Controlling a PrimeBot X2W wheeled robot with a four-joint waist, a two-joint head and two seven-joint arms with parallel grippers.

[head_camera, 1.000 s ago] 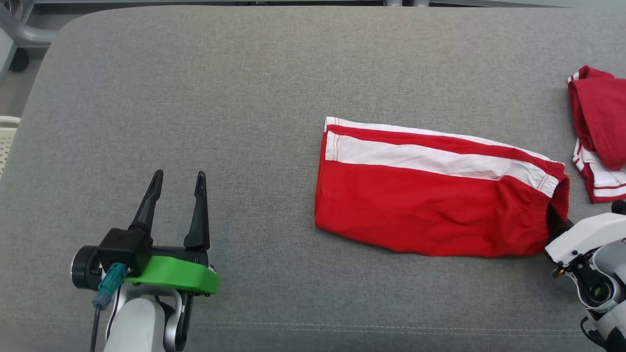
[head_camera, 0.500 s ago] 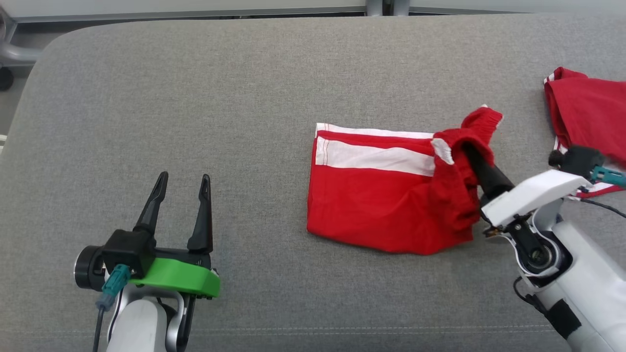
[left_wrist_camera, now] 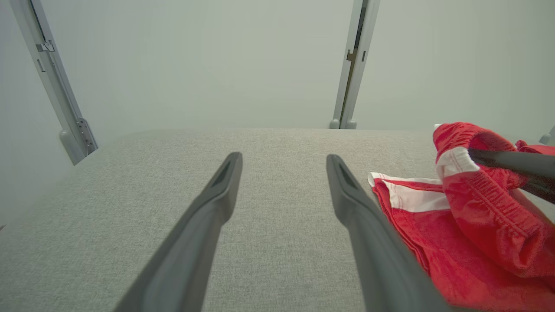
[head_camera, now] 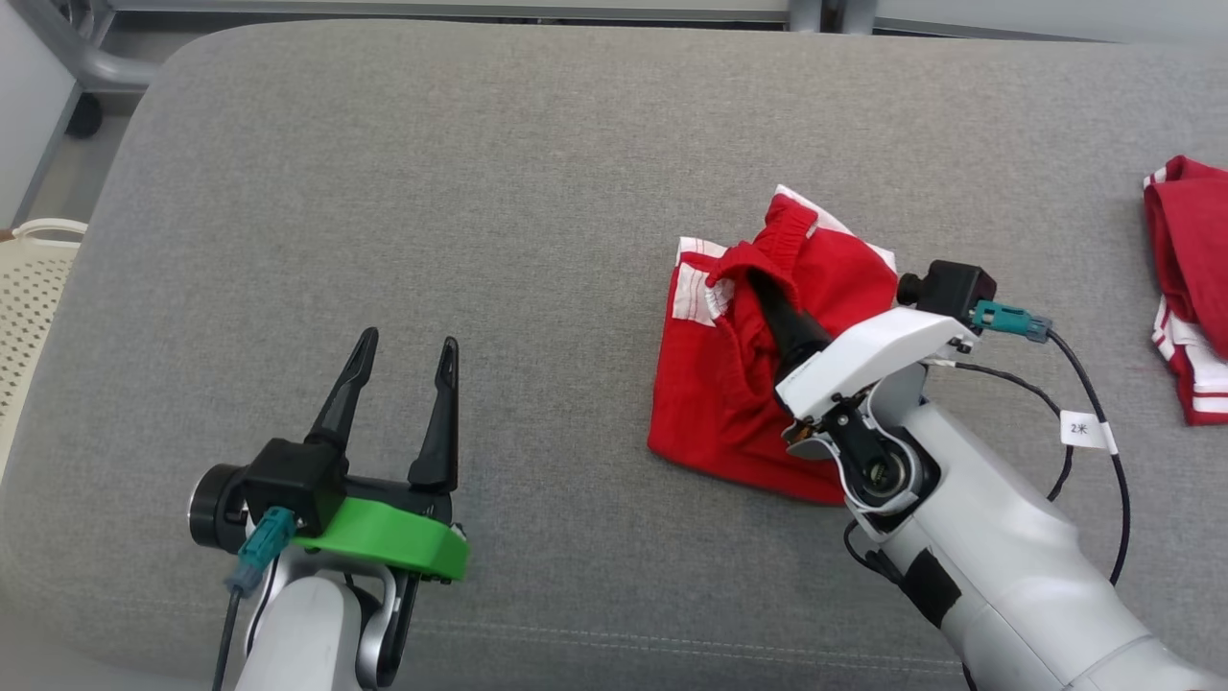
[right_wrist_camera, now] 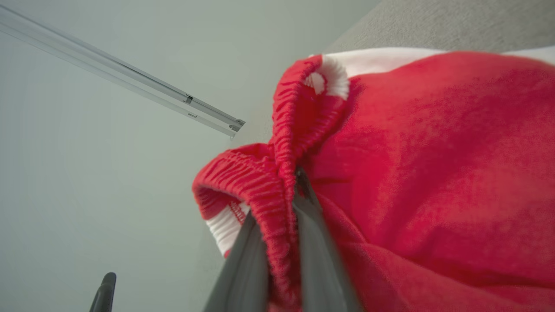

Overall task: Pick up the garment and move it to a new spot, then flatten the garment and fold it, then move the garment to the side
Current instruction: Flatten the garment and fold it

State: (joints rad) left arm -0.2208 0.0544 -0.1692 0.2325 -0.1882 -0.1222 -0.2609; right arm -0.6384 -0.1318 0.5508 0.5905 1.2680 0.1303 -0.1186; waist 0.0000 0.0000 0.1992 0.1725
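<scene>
- the right gripper [head_camera: 763, 288] is closed on the elastic waistband [head_camera: 782, 232] of the red shorts [head_camera: 724, 413]; in the right wrist view its two fingers [right_wrist_camera: 243, 264] stand close together with the gathered band pinched between them.
- the pinched band bunches over the fingertips and is lifted clear of the surface, with more red cloth hanging from it down under the fingers.
- below and just ahead of the gripper, the rest of the shorts lies on the grey cushioned surface [head_camera: 480, 192]; the white-striped hem edge [head_camera: 693, 288] sits just past the fingertips on the side toward the other arm.
- behind the gripper's wrist, a cable with a small white tag [head_camera: 1079, 429] loops over the cushion, touching no cloth.
- well off to the gripper's outer side, a second red and white garment [head_camera: 1190, 288] lies apart from the work.
- far across on the opposite side, the left gripper [head_camera: 408, 341] holds nothing, its fingers spread wide and pointing over bare cushion, with the shorts just beside its inner finger in the left wrist view.
- judged from this, the fold is the step in hand: the waistband end is being carried over the leg end.
- the next move calls for lowering the band until it meets the striped hem, edges matched, then opening the fingers and drawing back without dragging the top layer; moving the shorts aside is not yet done.
</scene>
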